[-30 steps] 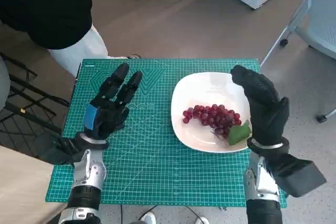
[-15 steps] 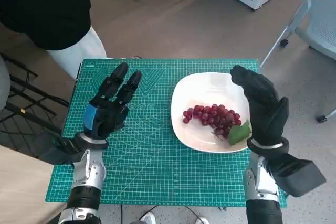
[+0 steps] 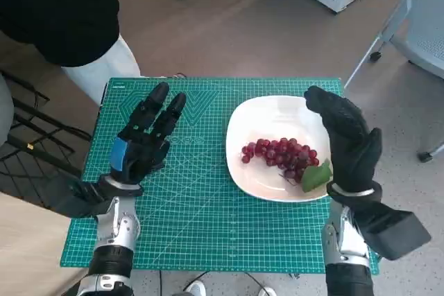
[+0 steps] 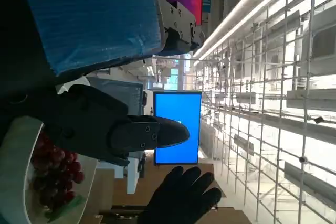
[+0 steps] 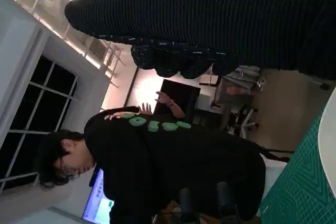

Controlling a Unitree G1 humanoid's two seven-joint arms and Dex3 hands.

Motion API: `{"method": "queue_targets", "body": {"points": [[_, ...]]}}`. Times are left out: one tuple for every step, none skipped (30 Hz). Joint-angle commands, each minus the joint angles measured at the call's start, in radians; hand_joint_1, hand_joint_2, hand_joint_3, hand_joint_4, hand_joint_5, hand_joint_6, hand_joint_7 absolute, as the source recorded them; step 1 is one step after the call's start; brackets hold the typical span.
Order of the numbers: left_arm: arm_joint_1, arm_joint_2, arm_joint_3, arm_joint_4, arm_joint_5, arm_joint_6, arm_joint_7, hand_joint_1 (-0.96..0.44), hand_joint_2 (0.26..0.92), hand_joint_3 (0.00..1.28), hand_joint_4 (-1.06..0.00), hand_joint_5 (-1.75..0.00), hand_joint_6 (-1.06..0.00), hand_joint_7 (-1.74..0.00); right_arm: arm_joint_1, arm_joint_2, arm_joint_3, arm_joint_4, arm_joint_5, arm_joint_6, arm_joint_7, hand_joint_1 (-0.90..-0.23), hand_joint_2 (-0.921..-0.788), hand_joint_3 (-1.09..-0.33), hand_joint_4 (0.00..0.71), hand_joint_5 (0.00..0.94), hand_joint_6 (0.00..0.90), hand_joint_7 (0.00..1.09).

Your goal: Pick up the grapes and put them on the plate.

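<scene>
While both hands hover above the green cutting mat (image 3: 201, 199), the grapes (image 3: 281, 153) lie on the white plate (image 3: 274, 112), a dark red bunch stretched across the plate's middle with a green leaf (image 3: 316, 175) at the end nearest the right hand; the plate itself sits on the mat's right half, just beside the mat's far right corner; the right hand (image 3: 347, 140) is raised over the plate's right rim, its gloved fingers held together and grasping nothing, apart from the grapes; the left hand (image 3: 144, 142) is held over the mat well to the left of the plate, blue tape on its back, fingers extended and apart, with nothing in them; beyond the plate, past the mat's far left corner, a person (image 3: 69, 15) in a black top and pale trousers stands on the floor.
</scene>
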Motion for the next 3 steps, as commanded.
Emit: {"method": "queue_targets", "body": {"points": [[0.014, 0.005, -0.004, -0.023, 0.019, -0.02, 0.008, -0.59, 0.921, 0.41, -0.27, -0.01, -0.36, -0.02, 0.025, -0.001, 0.0, 0.003, -0.005, 0.015, 0.004, -0.682, -0.921, -0.736, 0.428, 0.001, 0.049, 0.45], [0.014, 0.006, -0.004, -0.025, 0.021, -0.023, 0.01, -0.59, 0.921, 0.41, -0.27, -0.01, -0.36, -0.02, 0.024, -0.001, 0.0, 0.004, -0.004, 0.016, 0.005, -0.682, -0.921, -0.736, 0.428, 0.001, 0.048, 0.45], [0.014, 0.006, -0.004, -0.025, 0.022, -0.024, 0.011, -0.59, 0.921, 0.41, -0.27, -0.01, -0.36, -0.02, 0.024, -0.001, 0.0, 0.005, -0.003, 0.016, 0.005, -0.682, -0.921, -0.736, 0.428, 0.001, 0.048, 0.45]]}}
